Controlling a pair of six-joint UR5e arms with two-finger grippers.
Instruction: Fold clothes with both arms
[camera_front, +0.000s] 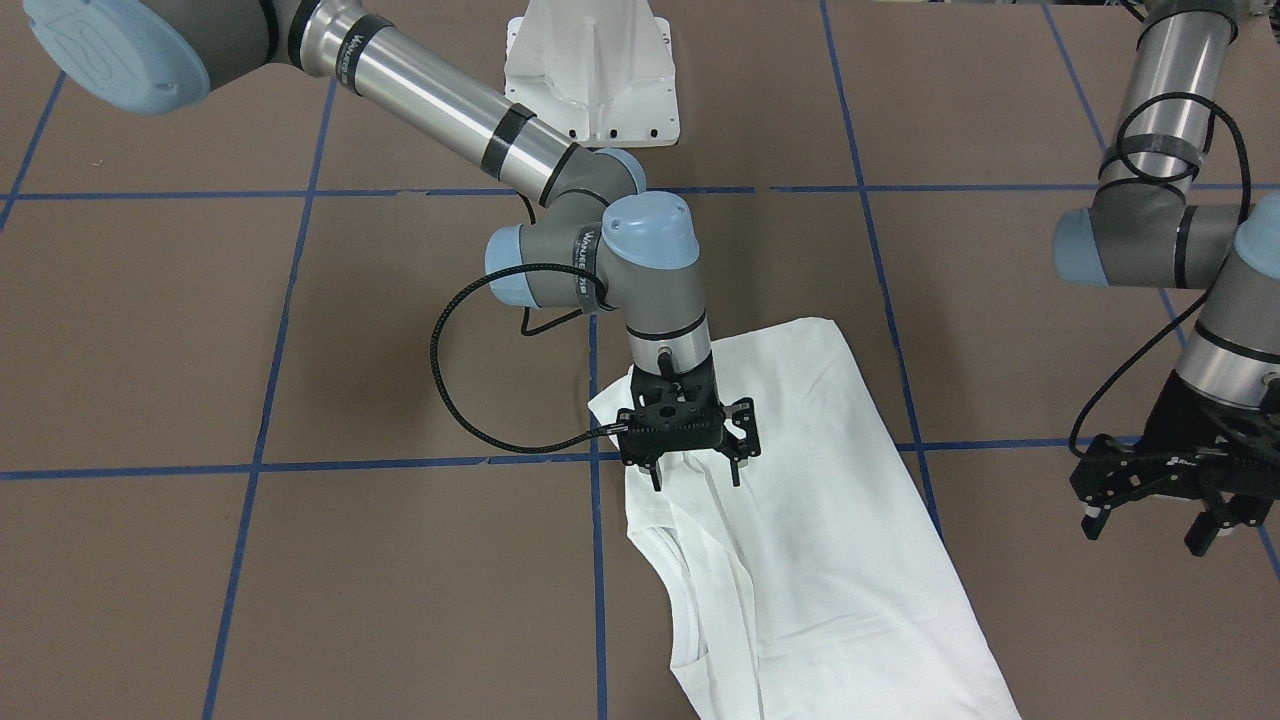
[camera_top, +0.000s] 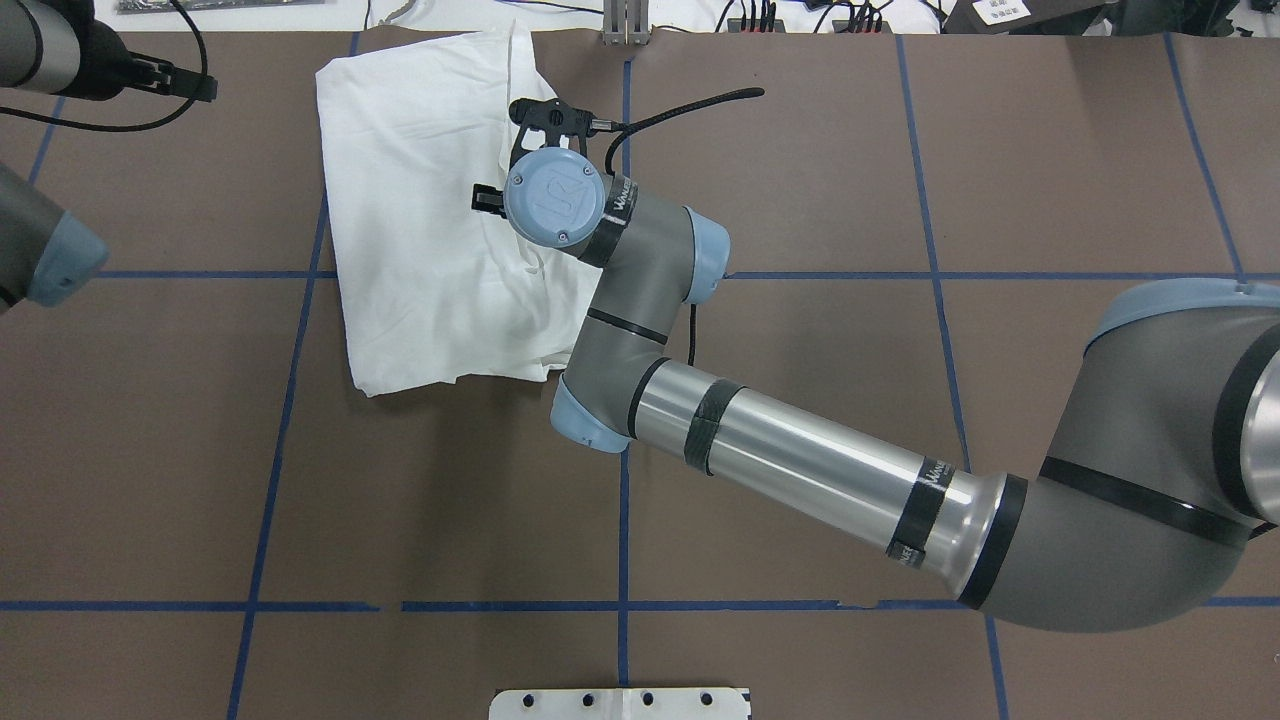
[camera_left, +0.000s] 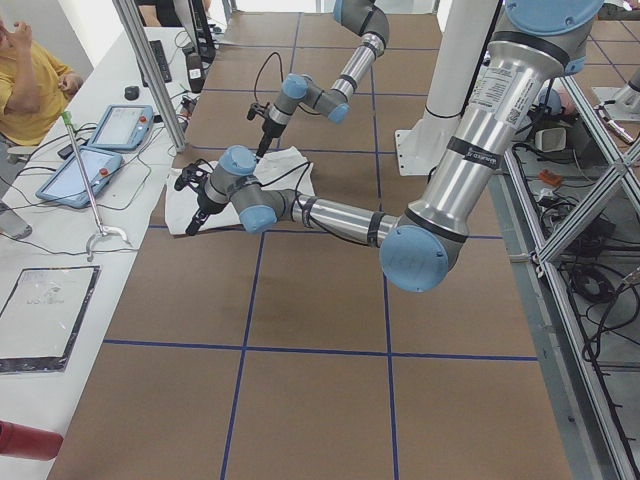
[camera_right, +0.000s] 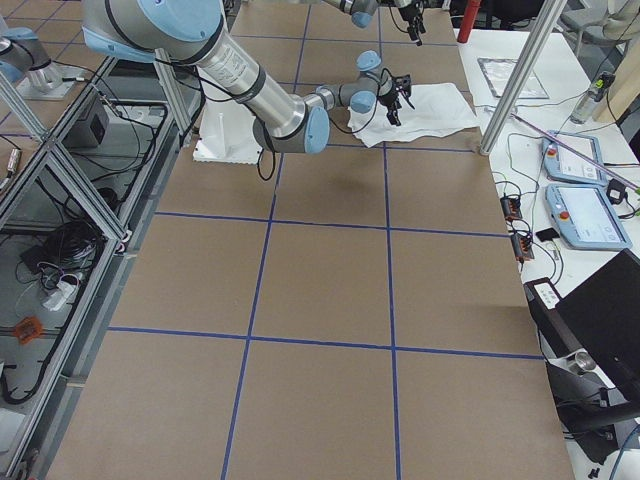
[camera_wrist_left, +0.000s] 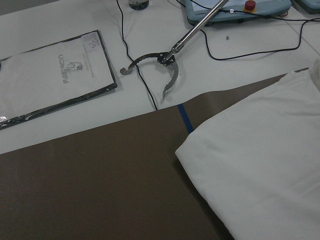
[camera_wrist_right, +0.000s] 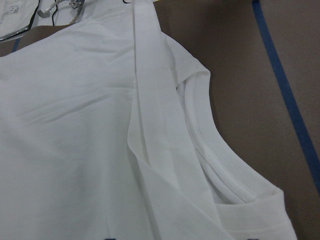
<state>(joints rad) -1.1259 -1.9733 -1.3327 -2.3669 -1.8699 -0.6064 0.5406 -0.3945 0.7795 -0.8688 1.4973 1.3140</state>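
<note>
The left arm (camera_front: 1150, 230), a silver-grey tube with light blue caps and black cable, hangs over bare desk; the left fingers (camera_front: 1205, 530) are black, spread apart and hold nothing. Just right of them lies the shirt (camera_top: 430, 230) at the desk's far edge, left of the middle: white, smooth, softly creased, folded into a long rough rectangle, with a ribbed round collar (camera_wrist_right: 235, 175) at one end. The right arm (camera_top: 800, 470) reaches across from the right, its right fingers (camera_front: 738, 460) parted and pointing down at the shirt's folded edge, gripping no cloth.

The desk (camera_top: 625, 500) is matt brown, squared off with blue tape. A white metal pedestal (camera_front: 590, 80) stands at the robot's side. Beyond the far edge, a white side desk (camera_wrist_left: 150, 30) carries tablets (camera_left: 120, 125), a metal grabber (camera_wrist_left: 167, 62) and a clear sleeve of paper (camera_wrist_left: 50, 75).
</note>
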